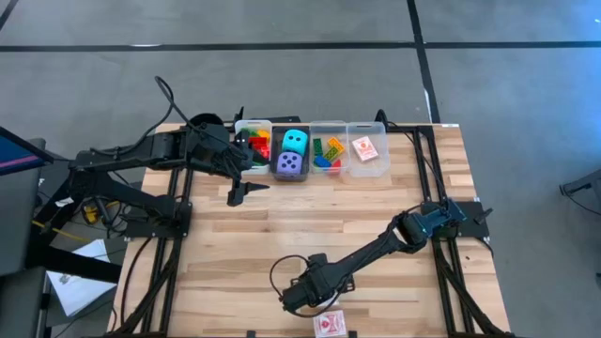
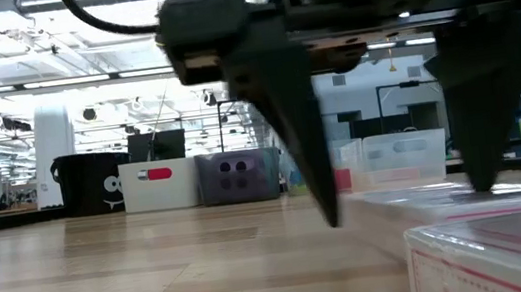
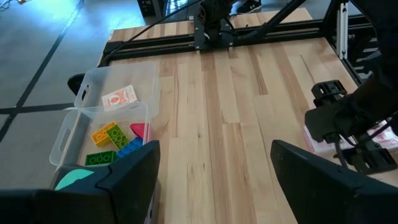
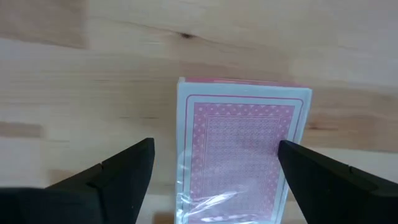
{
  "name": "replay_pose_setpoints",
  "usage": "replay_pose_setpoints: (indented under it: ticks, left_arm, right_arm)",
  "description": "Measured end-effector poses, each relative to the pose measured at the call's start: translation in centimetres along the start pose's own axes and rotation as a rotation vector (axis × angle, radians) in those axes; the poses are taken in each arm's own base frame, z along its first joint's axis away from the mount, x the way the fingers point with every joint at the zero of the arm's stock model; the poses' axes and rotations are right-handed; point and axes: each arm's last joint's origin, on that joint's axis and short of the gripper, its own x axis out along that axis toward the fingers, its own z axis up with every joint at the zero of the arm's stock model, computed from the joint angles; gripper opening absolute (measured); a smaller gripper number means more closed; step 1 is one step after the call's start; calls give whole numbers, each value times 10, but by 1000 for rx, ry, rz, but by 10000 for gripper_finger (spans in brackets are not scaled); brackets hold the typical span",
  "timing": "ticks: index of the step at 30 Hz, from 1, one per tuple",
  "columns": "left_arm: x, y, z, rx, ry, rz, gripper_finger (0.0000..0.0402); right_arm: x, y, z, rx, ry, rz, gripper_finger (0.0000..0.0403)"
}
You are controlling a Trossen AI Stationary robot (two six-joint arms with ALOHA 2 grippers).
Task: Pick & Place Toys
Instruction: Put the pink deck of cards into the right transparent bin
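A red-white card pack [image 4: 242, 149] in clear wrap lies flat on the table near its front edge [image 1: 329, 325]. My right gripper [image 4: 214, 168] is open just above it, a finger on either side, neither touching; the low view shows the fingers [image 2: 409, 202] over the pack [image 2: 500, 240]. My left gripper [image 1: 246, 191] is open and empty in front of the bins. A cyan die [image 1: 295, 141] and a purple die [image 1: 290, 164] sit in one bin. Coloured bricks [image 1: 328, 154] fill another, and more bricks [image 1: 258, 146] a third. A second card pack [image 1: 364, 148] lies in the rightmost bin.
Several clear bins [image 1: 371, 169] stand in a row at the table's far edge, with a black round cup [image 1: 208, 122] to their left. Bare wood [image 1: 310, 221] lies between the bins and my right arm [image 1: 376, 249]. Black frame rails [image 1: 441, 272] run along both sides.
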Motion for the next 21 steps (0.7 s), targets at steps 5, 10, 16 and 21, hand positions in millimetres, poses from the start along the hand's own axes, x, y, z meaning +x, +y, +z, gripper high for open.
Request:
replay_pose_setpoints:
  ticks: [5, 10, 16, 21]
  left_arm:
    - [0, 0, 0, 0, 0, 0, 298]
    - [0, 0, 0, 0, 0, 0, 298]
    - [0, 0, 0, 0, 0, 0, 298]
    - [0, 0, 0, 0, 0, 0, 298]
  right_arm:
    - [2, -5, -3, 3, -1, -47, 338]
    - [2, -6, -2, 3, -1, -60, 338]
    - [1, -10, -1, 3, -22, -101, 338]
    - [-2, -13, -3, -10, -34, -122, 338]
